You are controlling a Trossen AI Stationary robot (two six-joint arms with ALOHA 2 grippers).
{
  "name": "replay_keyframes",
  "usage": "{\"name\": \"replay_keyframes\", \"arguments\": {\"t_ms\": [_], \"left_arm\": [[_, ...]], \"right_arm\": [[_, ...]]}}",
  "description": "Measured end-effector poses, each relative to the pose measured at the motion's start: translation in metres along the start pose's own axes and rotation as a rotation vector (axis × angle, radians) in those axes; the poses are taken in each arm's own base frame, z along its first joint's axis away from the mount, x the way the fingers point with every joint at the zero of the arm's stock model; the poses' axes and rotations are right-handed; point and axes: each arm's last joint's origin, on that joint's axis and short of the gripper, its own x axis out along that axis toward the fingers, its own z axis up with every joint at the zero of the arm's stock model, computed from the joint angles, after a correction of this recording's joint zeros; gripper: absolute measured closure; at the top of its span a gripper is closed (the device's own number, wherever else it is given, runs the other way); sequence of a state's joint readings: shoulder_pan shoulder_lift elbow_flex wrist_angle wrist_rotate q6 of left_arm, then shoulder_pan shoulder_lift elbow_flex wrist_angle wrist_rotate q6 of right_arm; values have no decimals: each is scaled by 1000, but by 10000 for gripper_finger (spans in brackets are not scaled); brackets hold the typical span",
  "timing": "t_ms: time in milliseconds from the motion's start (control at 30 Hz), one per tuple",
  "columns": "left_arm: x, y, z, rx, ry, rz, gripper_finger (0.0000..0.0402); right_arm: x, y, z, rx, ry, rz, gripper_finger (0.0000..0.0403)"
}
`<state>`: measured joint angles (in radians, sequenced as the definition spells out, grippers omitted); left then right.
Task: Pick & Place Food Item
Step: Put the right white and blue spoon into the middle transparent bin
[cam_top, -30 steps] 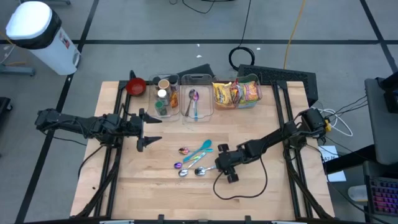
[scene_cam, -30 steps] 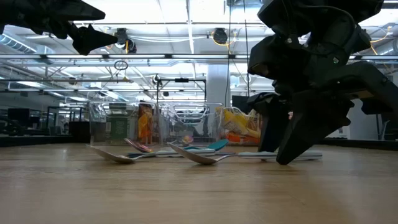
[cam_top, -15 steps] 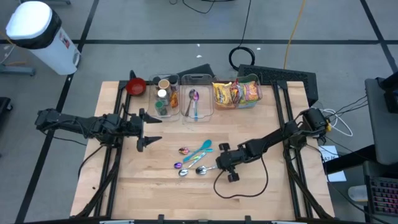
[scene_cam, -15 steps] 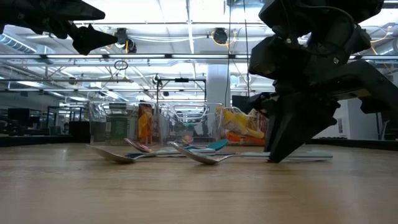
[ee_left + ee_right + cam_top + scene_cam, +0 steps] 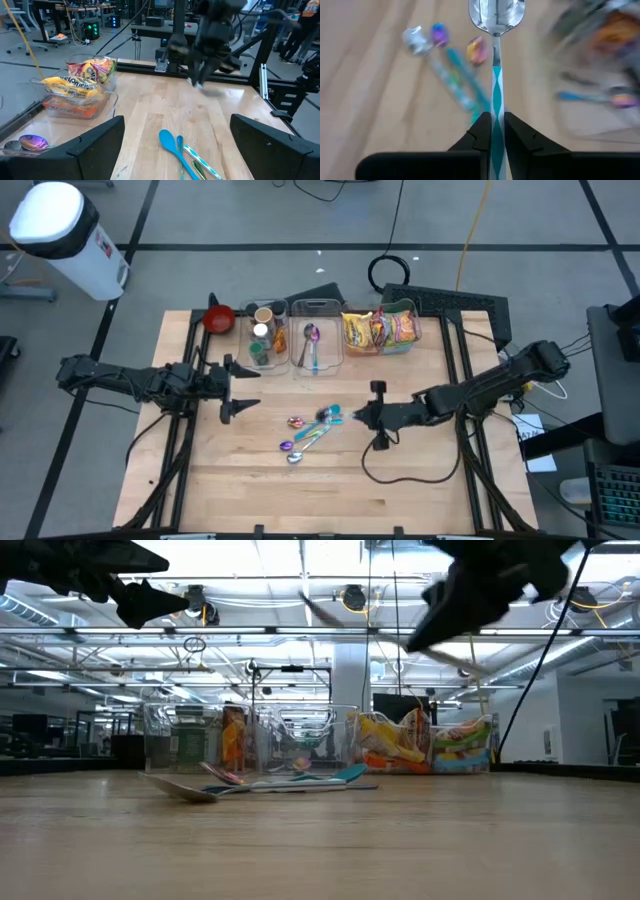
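Note:
My right gripper (image 5: 362, 417) is shut on a spoon (image 5: 495, 60) with a silver bowl and a teal-and-white handle, and holds it above the middle of the table. Several other spoons (image 5: 303, 436) with coloured bowls and teal handles lie flat on the wood just to its left; they also show in the right wrist view (image 5: 450, 70). My left gripper (image 5: 243, 388) is open and empty, and hovers over the table's left half. Snack packets (image 5: 380, 328) sit in a clear bin at the far edge. My right gripper pinches the spoon's handle (image 5: 494, 131) between its two fingers. The fingers point toward the table's left and lie across the handle. The spoon sticks out ahead of the fingers, bowl (image 5: 496, 12) foremost, lifted clear of the table.
Three clear bins stand in a row at the far edge: one with cups and bottles (image 5: 262, 335), one with spoons (image 5: 313, 340), one with the snack packets. A red bowl (image 5: 219, 318) sits left of them. A black cable loops on the wood (image 5: 400, 470) near the right gripper.
My right gripper has risen from the table and moved toward the far edge, carrying the silver spoon. The spoon lay among the others a second ago and is now lifted clear. The other spoons stay where they were.

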<state>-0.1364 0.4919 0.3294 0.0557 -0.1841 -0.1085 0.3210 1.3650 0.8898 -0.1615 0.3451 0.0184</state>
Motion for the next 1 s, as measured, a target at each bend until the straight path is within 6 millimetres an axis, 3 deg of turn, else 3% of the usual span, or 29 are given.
{"name": "replay_keyframes", "arguments": {"t_ms": [133, 333, 700, 900, 1000], "left_arm": [[0, 0, 0, 0, 0, 0, 34], [0, 0, 0, -1, -4, 0, 34], [-9, -3, 42, -55, -444, -38, 34], [-12, -3, 49, -64, -523, -38, 34], [-10, -1, 49, -24, -525, 59, 34]], "right_arm": [[-6, -10, 4, 19, -82, -156, 384], [3, -29, -11, 37, -123, -393, 383], [10, -77, -34, 19, -166, -794, 383], [8, -99, -48, 33, -200, -894, 383], [8, -105, -54, 29, -194, -926, 383]]}}
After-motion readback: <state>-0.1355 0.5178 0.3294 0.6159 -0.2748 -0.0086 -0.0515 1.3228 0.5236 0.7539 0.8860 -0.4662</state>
